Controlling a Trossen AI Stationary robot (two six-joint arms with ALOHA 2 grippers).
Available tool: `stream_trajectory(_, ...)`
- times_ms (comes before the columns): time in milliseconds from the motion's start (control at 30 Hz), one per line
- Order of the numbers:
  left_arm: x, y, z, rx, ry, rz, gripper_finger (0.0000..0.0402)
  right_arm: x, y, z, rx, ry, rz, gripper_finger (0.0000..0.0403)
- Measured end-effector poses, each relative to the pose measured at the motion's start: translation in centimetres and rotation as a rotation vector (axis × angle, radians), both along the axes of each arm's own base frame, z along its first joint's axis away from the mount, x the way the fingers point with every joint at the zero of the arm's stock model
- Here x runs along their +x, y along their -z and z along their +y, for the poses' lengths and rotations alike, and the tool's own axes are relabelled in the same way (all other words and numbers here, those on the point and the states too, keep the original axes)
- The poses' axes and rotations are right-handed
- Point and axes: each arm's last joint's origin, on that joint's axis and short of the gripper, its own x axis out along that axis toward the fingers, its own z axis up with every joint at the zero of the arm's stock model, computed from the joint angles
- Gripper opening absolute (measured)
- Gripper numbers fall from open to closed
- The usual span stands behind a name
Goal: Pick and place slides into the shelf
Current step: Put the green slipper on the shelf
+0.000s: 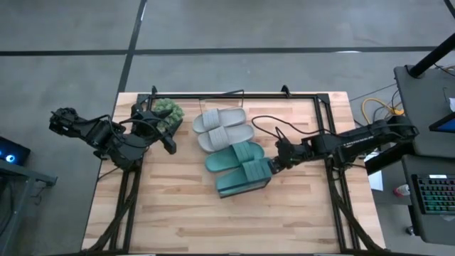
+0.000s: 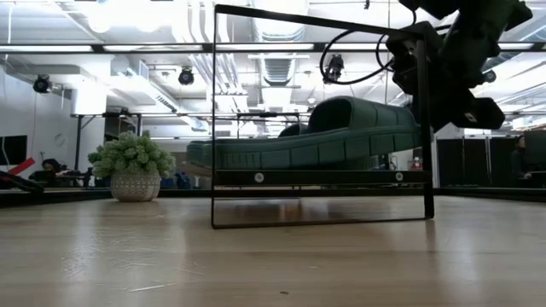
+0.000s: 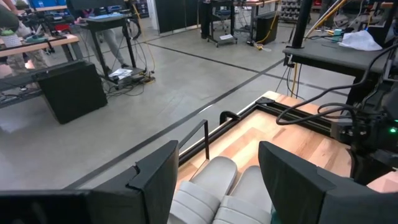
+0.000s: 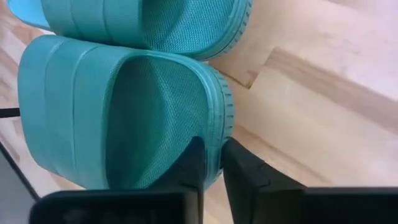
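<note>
Teal slides [image 1: 239, 169], their straps ribbed in broad bands and their lining a fine woven mesh, paler turquoise at close range; light grey slides [image 1: 222, 128] with the same ribbed straps; table [image 1: 185, 220] of pale wood planks in mixed honey and cream tones; black wire frame [image 2: 320, 119]; fuzzy green plant [image 2: 130, 155] in a whitish, speckled pot [image 2: 135, 186]; arms and grippers dark, near black; floor [image 1: 71, 43] grey, crossed by dark lines.
</note>
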Motion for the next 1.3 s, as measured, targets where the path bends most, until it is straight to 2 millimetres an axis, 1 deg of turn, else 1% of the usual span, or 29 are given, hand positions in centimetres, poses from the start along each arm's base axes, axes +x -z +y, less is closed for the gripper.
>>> stream_trajectory(100,0.0,0.0,0.0,0.000,0.000,0.000,0.0207,0.0,0.0,0.3,0.023,0.015,0.000,0.0021)
stream_trajectory(233,0.0,0.0,0.0,0.000,0.001,0.000,0.0207,-0.1,-0.1,0.7,0.066,0.053,0.001,0.0022)
stream_trajectory(567,0.0,0.0,0.0,0.000,0.001,0.000,0.0207,-0.7,-0.9,0.6,0.146,0.162,-0.034,0.0022)
stream_trajectory(767,0.0,0.0,0.0,0.000,0.001,0.000,0.0207,-0.6,-1.0,0.8,0.189,0.205,-0.043,0.0022)
stream_trajectory(900,0.0,0.0,0.0,0.000,0.001,0.000,0.0207,-0.2,-1.4,1.1,0.242,0.235,-0.102,0.0022)
stream_trajectory(1000,0.0,0.0,0.0,-0.001,0.001,-0.001,0.0207,-0.2,-1.4,1.1,0.260,0.273,-0.104,0.0022)
stream_trajectory(1200,0.0,0.0,0.0,0.005,0.003,0.004,0.0207,-0.4,-0.8,1.3,0.255,0.260,-0.089,0.0024)
stream_trajectory(1300,0.0,0.0,0.0,0.006,0.003,0.005,0.0207,-0.5,-0.8,1.3,0.250,0.220,-0.082,0.0041)
